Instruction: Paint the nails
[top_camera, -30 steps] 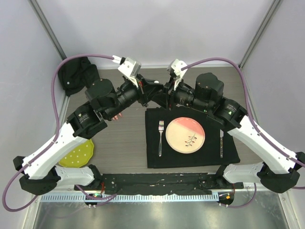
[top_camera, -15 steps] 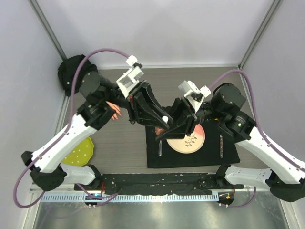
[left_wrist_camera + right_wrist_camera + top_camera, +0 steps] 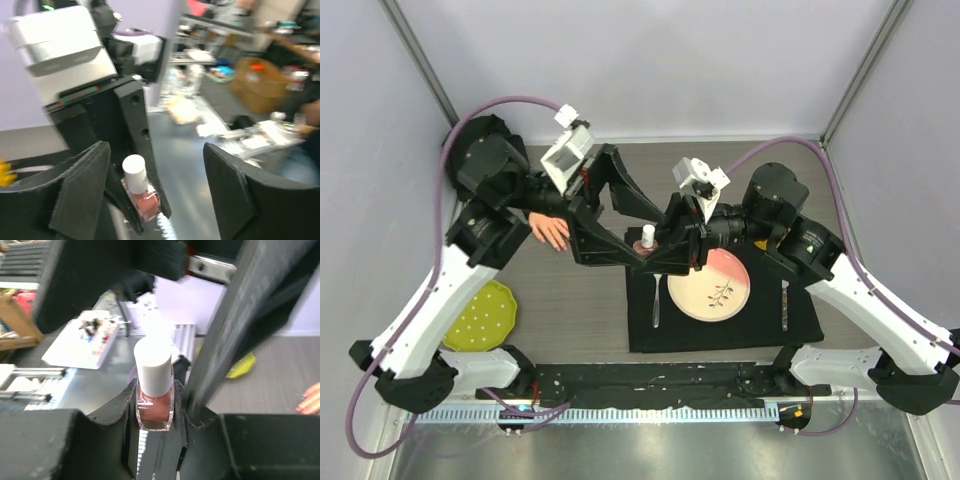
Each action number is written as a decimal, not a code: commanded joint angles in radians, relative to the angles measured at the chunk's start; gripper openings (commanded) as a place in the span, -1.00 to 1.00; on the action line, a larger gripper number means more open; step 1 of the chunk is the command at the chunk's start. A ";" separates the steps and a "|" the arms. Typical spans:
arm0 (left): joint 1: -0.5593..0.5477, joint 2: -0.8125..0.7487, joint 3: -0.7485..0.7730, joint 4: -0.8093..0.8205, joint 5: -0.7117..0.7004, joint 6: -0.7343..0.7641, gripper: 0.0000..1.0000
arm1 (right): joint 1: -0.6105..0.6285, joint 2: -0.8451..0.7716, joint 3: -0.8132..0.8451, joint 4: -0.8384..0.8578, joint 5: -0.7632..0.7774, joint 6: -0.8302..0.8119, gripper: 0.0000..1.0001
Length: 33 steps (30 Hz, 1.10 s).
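Observation:
A small polish bottle (image 3: 155, 390) with a white cap and pinkish-red polish stands upright, with my right gripper (image 3: 155, 407) shut on its glass body. In the top view the bottle (image 3: 647, 237) hangs above the mat's back left corner. My left gripper (image 3: 155, 192) is open and its fingers (image 3: 82, 192) straddle the capped bottle (image 3: 136, 180) without touching it. The pale pink mannequin hand (image 3: 550, 231) lies to the left beneath my left arm. Its pinkish-red fingertips (image 3: 311, 399) show at the right wrist view's edge; the nails are too small to make out.
A black placemat (image 3: 800, 320) carries a pink and cream plate (image 3: 710, 283), a fork (image 3: 656, 300) and a knife (image 3: 785, 300). A yellow-green dish (image 3: 480, 318) sits at the near left. A black cloth bundle (image 3: 470, 150) lies at the back left corner.
My left gripper was nearly shut and has sprung open around the bottle's cap. Both arms shifted toward the front, the right one still carrying the bottle.

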 commanded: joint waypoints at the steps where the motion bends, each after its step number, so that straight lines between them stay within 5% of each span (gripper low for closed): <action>1: 0.013 -0.085 0.061 -0.455 -0.274 0.361 0.68 | 0.015 -0.013 0.100 -0.064 0.132 -0.118 -0.98; 6: 0.011 -0.153 0.070 -0.495 -0.498 0.345 0.78 | 0.014 -0.003 0.126 -0.128 0.256 -0.161 -0.98; 11: 0.013 -0.234 0.003 -0.432 -1.017 0.209 0.65 | 0.014 0.005 0.133 -0.145 0.428 -0.176 -0.98; 13: 0.011 -0.259 -0.033 -0.379 -1.109 0.136 0.60 | 0.015 0.010 0.144 -0.156 0.485 -0.174 -0.97; 21: -0.028 -0.204 -0.056 -0.277 -1.147 0.075 0.19 | 0.015 0.045 0.173 -0.173 0.655 -0.173 -0.98; 33: -0.212 -0.098 0.018 -0.309 -1.333 0.253 -0.03 | 0.015 0.063 0.189 -0.191 0.729 -0.180 -0.98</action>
